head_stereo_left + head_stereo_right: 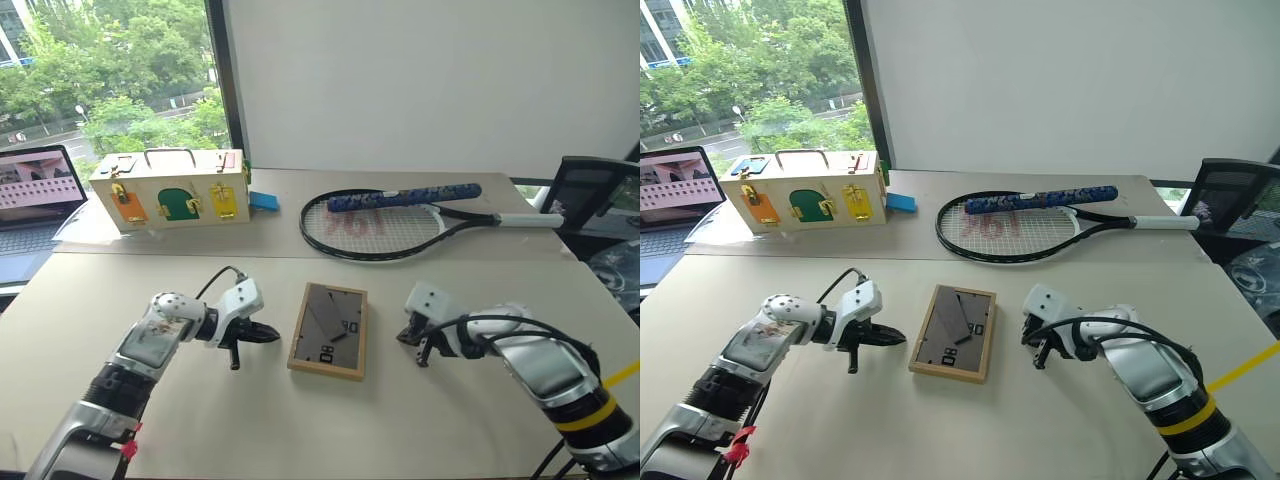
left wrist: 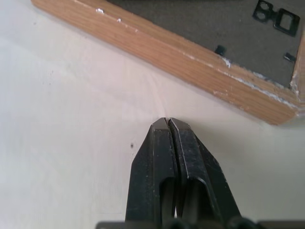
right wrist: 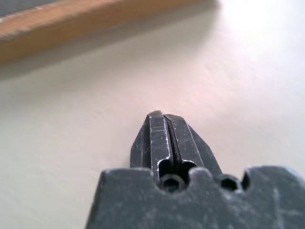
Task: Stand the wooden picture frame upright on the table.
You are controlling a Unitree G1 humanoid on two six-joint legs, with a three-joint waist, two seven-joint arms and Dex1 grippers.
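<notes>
While the wooden picture frame [image 1: 328, 330] lies face-down, both clenched end effectors, left [image 1: 272, 336] and right [image 1: 408, 338], flank it, angled downward.

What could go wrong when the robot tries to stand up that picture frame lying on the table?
1. The wooden picture frame lies flat, back up, on the table, so it may just slide when nudged.
2. The left gripper and right gripper both have shut jaws and sit apart from it; they might push rather than grab.
3. A hard shove could send it toward the tennis racket.
</notes>
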